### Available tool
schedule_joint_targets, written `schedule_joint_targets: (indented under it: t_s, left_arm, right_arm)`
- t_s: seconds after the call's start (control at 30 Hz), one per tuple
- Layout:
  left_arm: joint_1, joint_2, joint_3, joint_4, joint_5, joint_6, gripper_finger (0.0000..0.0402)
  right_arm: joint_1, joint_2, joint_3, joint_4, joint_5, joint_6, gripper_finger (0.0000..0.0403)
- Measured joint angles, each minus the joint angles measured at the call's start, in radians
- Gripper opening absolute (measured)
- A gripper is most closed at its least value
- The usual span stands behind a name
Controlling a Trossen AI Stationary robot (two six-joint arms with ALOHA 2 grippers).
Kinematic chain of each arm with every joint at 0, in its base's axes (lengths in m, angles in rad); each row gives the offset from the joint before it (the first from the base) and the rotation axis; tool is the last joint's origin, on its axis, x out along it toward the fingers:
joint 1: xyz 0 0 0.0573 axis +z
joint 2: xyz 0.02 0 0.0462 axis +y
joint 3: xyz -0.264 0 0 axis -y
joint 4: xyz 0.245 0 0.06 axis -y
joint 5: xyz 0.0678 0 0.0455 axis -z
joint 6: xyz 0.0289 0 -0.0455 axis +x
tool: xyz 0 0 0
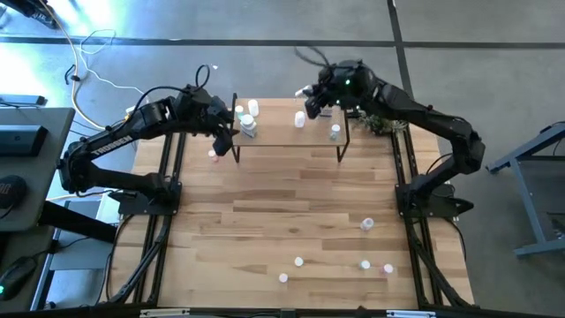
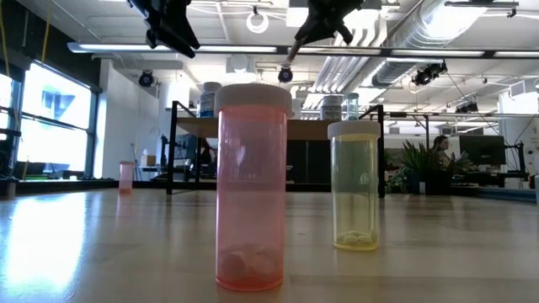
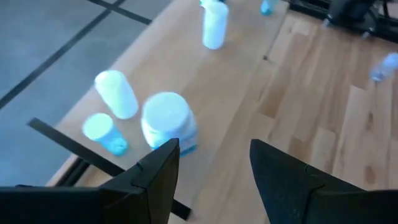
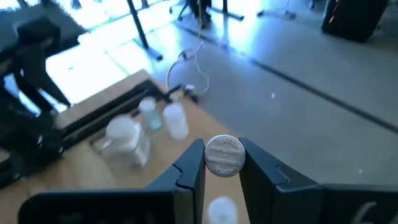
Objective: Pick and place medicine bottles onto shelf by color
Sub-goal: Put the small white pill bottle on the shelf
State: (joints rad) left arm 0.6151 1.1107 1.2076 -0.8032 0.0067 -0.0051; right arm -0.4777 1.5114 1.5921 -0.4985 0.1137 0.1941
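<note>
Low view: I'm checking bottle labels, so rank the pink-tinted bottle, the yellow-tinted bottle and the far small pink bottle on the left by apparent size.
1. Pink-tinted bottle, largest.
2. Yellow-tinted bottle.
3. Far small pink bottle, smallest.
Nearness to the camera inflates the first two, so true sizes are unsure.

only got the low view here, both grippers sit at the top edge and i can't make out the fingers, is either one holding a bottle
Observer: Yes. In the right wrist view, the right gripper is shut on a held bottle, its round cap facing the camera.
Operator: and the left one
Observer: The left gripper is open with nothing between its fingers. It is above the left end of the shelf, beside the three left-end bottles standing there.
Operator: where's the right one over the shelf
Observer: The high view puts it above the shelf's far edge, a little toward the right arm's side of the middle.
</note>
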Motion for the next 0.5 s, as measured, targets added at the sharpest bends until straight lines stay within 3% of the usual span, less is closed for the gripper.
schedule_joint_targets:
  t_s: [0.27, 0.5]
  left_arm:
    - [0.068, 0.000, 0.000, 0.008, 0.000, -0.001, 0.0188]
    - [0.094, 0.000, 0.000, 0.008, 0.008, -0.010, 0.0188]
  right_arm:
    - [-0.089, 0.002, 0.077, -0.095, -0.043, -0.036, 0.0062]
    - [-0.076, 0.003, 0.083, -0.270, -0.131, 0.030, 0.0062]
